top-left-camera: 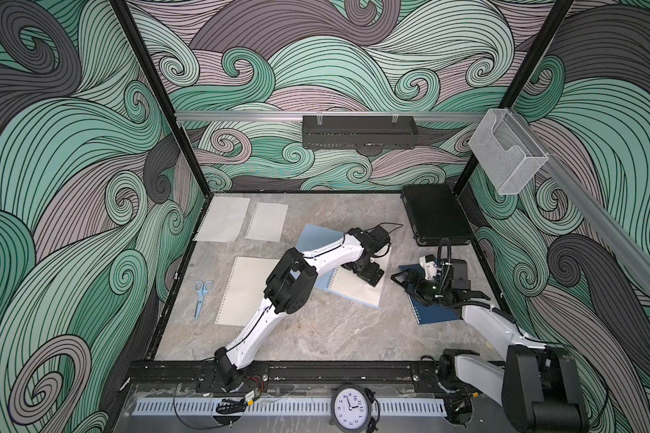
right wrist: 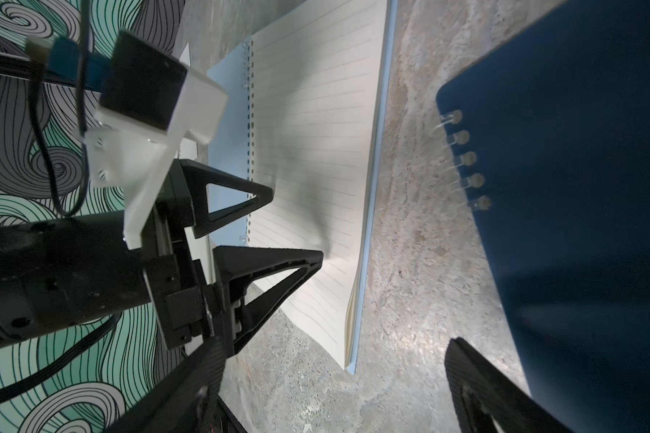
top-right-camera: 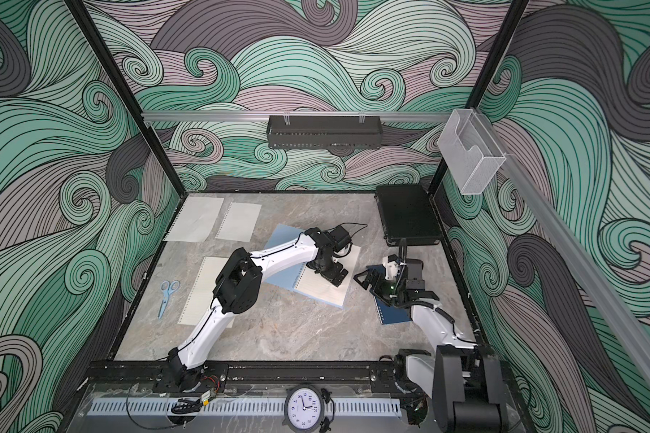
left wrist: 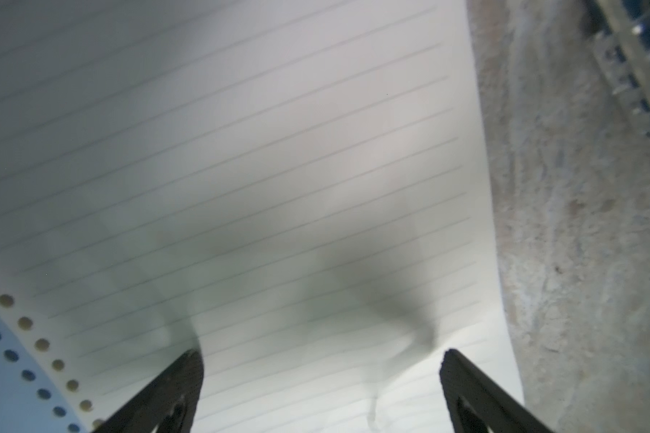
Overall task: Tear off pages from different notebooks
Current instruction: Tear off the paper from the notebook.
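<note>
The light blue notebook [top-left-camera: 316, 236] lies open mid-table, its lined top page [top-left-camera: 357, 290] [left wrist: 278, 150] [right wrist: 316, 150] creased and bulging. My left gripper [top-left-camera: 372, 275] [top-right-camera: 336, 276] [left wrist: 321, 360] [right wrist: 296, 225] stands open over that page, fingertips [left wrist: 192, 367] spread down at the paper and gripping nothing. My right gripper [top-left-camera: 400, 279] [top-right-camera: 364, 281] [right wrist: 334, 360] is open over bare table at the corner of the closed dark navy notebook [top-left-camera: 436, 313] [right wrist: 578, 187]. Two loose pages [top-left-camera: 222, 219] [top-left-camera: 266, 221] lie at the back left. A cream lined sheet [top-left-camera: 246, 290] with edge holes lies partly under my left arm.
Light blue scissors [top-left-camera: 202, 296] lie near the left wall. A flat black case [top-left-camera: 438, 215] fills the back right corner. A black basket [top-left-camera: 359, 131] and a clear mesh holder [top-left-camera: 507, 153] hang on the rails. A clock [top-left-camera: 351, 408] sits at the front.
</note>
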